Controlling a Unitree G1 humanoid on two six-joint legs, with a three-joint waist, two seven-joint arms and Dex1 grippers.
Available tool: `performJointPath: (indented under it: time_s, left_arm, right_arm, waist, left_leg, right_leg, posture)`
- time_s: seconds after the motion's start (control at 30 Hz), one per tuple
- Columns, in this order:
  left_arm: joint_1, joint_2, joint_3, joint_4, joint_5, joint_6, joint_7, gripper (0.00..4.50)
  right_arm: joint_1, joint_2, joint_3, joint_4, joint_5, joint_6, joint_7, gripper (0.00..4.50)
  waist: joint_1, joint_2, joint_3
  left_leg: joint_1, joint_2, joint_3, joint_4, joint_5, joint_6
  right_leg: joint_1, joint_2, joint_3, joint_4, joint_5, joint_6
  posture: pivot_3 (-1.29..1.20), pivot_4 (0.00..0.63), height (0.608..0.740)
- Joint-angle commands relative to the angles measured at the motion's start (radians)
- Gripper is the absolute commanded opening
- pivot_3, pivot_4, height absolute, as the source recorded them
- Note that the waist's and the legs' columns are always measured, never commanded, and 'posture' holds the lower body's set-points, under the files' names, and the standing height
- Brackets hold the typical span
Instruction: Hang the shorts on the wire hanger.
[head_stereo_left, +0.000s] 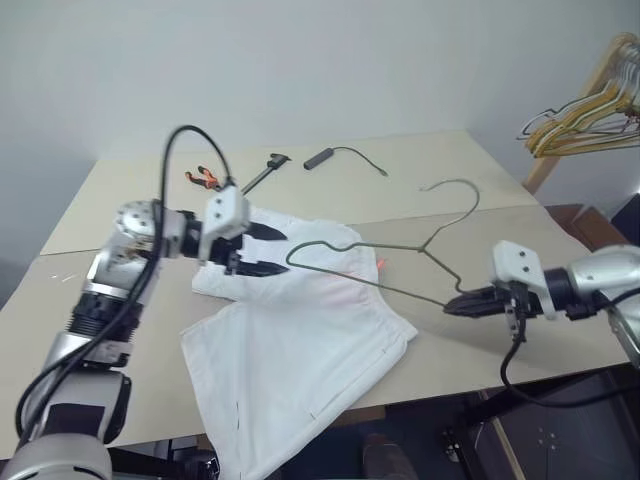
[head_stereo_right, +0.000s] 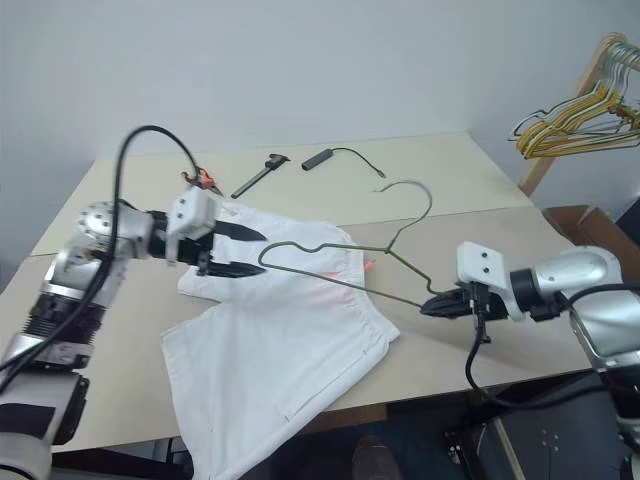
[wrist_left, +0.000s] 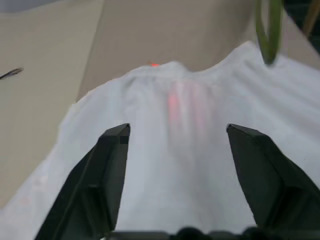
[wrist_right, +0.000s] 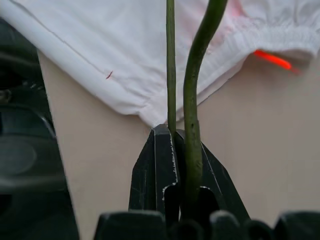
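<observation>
White shorts (head_stereo_left: 300, 350) lie spread flat on the bench (head_stereo_left: 560, 250), hem at the near edge, waistband on the right side. Right hand (head_stereo_left: 462, 303), just beside the shorts, is clamped on one end of the wire hanger (head_stereo_left: 400, 262); the hanger lies across the waistband. Left hand (head_stereo_left: 262, 250), fingers spread and empty, hovers at the waistband's other side. Judgement: hanger gripped, shorts not yet threaded; hanging remains.
</observation>
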Motion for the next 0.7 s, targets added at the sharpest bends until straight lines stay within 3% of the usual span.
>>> performJointPath:
  time_s: [0.03,0.17,0.3,0.7]
  left_arm:
    - [0.044,0.020,0.090,-0.034,-0.043,-0.051,-0.004,4.45]
    - [0.177,-0.022,0.165,-0.213,-0.138,-0.036,0.028,4.45]
    - [0.245,-0.015,0.172,-0.305,-0.162,-0.012,0.024,4.45]
    - [0.343,0.021,0.210,-0.426,-0.195,0.040,0.055,4.45]
  right_arm:
    - [0.091,-0.031,-0.123,-0.023,0.085,0.178,-0.040,0.00]
    - [0.140,-0.051,-0.125,0.002,0.137,0.411,-0.075,0.00]
    - [0.079,-0.027,-0.051,0.113,0.140,0.552,-0.079,0.00]
    - [0.102,-0.079,-0.013,0.214,0.140,0.628,-0.012,0.00]
  waist:
    - [0.000,0.000,0.000]
    - [0.006,0.000,0.000]
    - [0.016,-0.001,0.001]
    - [0.057,0.000,0.002]
  left_leg:
    - [0.000,0.000,0.000,0.000,-0.001,0.001]
    - [0.001,0.001,0.000,0.001,-0.002,0.003]
    - [0.003,0.002,0.000,0.001,-0.002,0.003]
    - [0.003,0.001,0.001,0.001,-0.003,0.005]
  right_leg:
    - [0.001,0.000,0.000,0.001,0.000,0.000]
    - [0.002,0.000,0.000,0.001,0.000,0.000]
    - [0.003,0.001,0.000,-0.001,0.000,0.000]
    - [0.003,0.000,0.000,-0.003,0.000,0.000]
  posture:
    - [-0.12,0.054,0.740]
    - [-0.10,0.063,0.740]
    - [-0.08,0.066,0.740]
    - [-0.04,0.075,0.740]
